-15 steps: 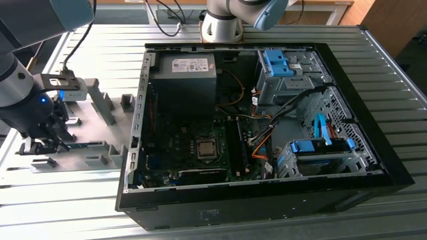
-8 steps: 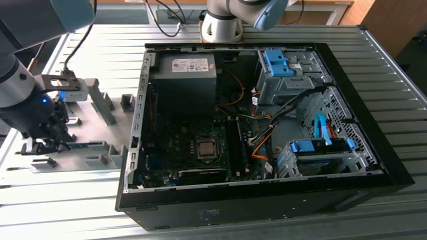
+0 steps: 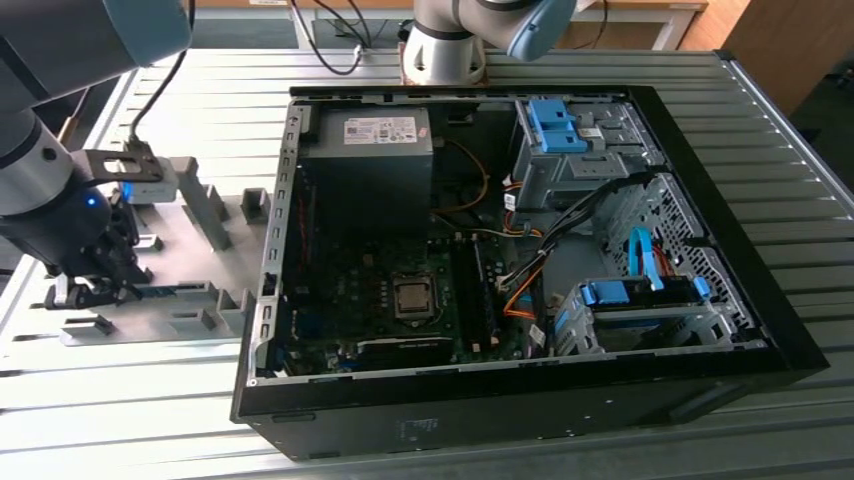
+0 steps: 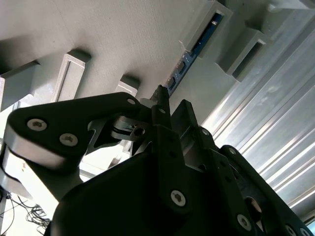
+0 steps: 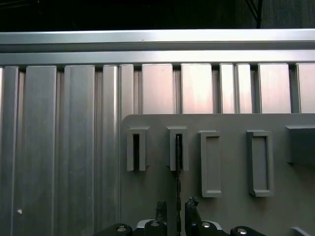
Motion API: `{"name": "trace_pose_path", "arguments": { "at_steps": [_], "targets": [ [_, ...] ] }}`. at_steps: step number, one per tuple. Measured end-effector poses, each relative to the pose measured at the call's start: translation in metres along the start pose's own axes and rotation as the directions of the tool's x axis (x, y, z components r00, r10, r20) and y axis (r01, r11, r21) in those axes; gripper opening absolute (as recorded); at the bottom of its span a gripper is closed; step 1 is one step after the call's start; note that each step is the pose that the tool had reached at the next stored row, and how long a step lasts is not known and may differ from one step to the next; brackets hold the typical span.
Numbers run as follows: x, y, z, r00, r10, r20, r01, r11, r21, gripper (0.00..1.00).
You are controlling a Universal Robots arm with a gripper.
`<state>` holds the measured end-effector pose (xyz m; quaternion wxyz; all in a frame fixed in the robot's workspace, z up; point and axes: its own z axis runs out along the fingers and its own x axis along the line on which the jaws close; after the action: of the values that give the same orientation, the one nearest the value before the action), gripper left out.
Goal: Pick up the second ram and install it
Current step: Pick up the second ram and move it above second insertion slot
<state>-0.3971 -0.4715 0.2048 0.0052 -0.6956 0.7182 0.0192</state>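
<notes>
First wrist view: hand (image 5: 176, 210) is down over the grey fixture plate (image 5: 147, 196). The fingertips (image 5: 192, 205) stand apart, one on each side of the second ram (image 5: 178, 152), which is seen edge-on as a thin dark line. A gap shows on both sides, so it is straddled, not clamped. The stick stands on its long edge, far end seated in a slotted fixture block (image 5: 172, 147). Judgement: the slot keeps it upright so both flat faces are free for the fingers. Second wrist view: the ram (image 4: 197, 46) shows blue with small chips, carried in slotted blocks just ahead of the fingers. Exterior view: the plate sits on the ribbed aluminium bench (image 3: 134, 420) at the exterior view's left, beside the open computer case (image 3: 774, 320). The case lies on its side with the motherboard (image 3: 360, 290) face up, presumably so its sockets are reachable from above.
</notes>
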Motion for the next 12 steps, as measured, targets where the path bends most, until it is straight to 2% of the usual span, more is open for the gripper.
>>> {"name": "trace_pose_path", "arguments": {
  "at_steps": [12],
  "targets": [
    [-0.0018,0.0004,0.0061,1.0,0.0,0.0019,0.0,1.0,0.0001,0.29]
  ]
}}
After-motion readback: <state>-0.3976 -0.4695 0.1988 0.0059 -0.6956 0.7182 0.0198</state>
